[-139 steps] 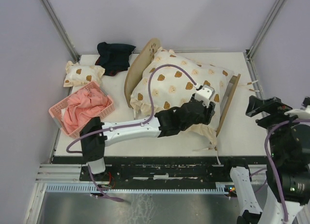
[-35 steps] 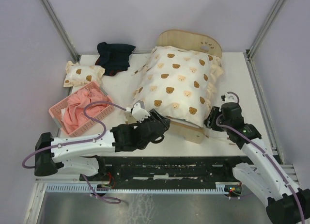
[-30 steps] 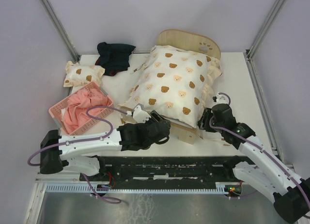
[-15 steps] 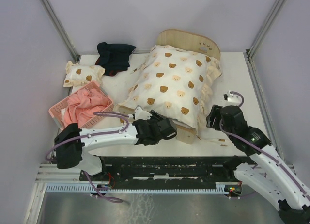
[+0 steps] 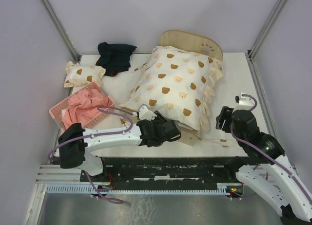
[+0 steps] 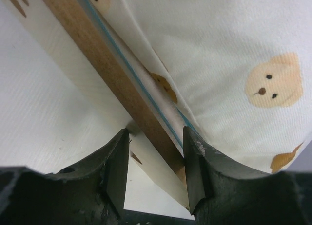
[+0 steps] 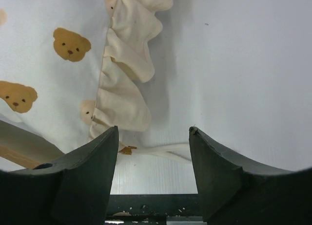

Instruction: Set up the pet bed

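One plywood pet bed (image 5: 187,39), mostly under puffy bear-print quilt (image 5: 173,86)

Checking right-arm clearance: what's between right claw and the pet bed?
Between the open right claw and the pet bed: bare table, the ruffle of the bear-print quilt and its thin cream tie string. Clearest in right wrist view.

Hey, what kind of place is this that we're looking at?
Probably a robot lab test cell: a white table boxed in by plain walls and metal frame posts, with a left arm and right arm mounted at its near edge.
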You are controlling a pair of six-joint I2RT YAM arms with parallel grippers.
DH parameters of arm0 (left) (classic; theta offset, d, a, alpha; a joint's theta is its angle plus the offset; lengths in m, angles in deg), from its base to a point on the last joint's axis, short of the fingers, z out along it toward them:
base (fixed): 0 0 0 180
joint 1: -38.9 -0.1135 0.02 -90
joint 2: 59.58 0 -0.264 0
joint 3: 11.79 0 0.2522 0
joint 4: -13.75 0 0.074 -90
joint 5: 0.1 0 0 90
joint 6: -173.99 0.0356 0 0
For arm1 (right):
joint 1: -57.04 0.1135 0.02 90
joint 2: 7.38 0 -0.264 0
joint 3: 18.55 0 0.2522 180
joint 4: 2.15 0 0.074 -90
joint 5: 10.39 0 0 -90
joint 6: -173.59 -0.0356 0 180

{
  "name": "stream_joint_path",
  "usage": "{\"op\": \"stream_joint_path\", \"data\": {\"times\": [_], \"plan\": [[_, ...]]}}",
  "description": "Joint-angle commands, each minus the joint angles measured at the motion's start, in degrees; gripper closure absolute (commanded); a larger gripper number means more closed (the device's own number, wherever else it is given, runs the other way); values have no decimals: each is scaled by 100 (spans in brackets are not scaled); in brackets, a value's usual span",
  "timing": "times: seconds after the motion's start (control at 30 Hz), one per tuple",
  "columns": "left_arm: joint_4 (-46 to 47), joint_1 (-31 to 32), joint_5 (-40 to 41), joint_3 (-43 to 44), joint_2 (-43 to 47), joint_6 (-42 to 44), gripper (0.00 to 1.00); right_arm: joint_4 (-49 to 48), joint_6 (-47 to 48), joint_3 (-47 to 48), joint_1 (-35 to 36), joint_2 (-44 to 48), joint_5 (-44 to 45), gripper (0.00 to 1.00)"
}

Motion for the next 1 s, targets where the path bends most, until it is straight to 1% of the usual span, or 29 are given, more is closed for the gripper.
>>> {"op": "stream_joint_path", "data": {"times": [0.0, 0.07, 0.1, 0.2, 0.23, 0.3, 0.33, 0.43, 0.5, 0.6, 0.67, 0.83, 0.97], "plan": [[-426, 458, 263, -70, 301, 1461, 97, 89, 100, 485, 20, 175, 218, 32], [-446, 553, 310, -35, 353, 1806, 97, 109, 116, 587, 15, 200, 188, 32], [-450, 609, 272, -50, 360, 1847, 97, 117, 130, 629, 18, 201, 170, 32], [-494, 677, -70, -132, 362, 1569, 97, 90, 131, 696, 19, 186, 117, 32], [-487, 701, -93, -146, 361, 1530, 97, 67, 140, 697, 21, 171, 78, 32], [-450, 738, 96, -83, 353, 1738, 97, 8, 177, 668, 21, 109, 30, 32], [-343, 737, 260, -48, 352, 2038, 97, -7, 203, 659, 12, 72, 8, 32], [313, 704, 863, -75, 408, 3563, 97, -15, 222, 621, 20, 17, -28, 32], [451, 440, 876, -60, 435, 4086, 97, -42, 196, 588, 17, 52, -34, 32], [917, 12, 611, -97, 562, 4990, 97, -67, 192, 565, 19, 101, -43, 33], [1478, -274, 343, -225, 687, 5624, 97, -65, 200, 568, 22, 112, -38, 33], [2270, -1253, -324, -320, 719, 6815, 97, -94, 199, 464, 17, 135, -69, 32], [2977, -1813, -1168, -308, 543, 7864, 97, -217, 239, 330, 20, 116, -159, 33]]}}
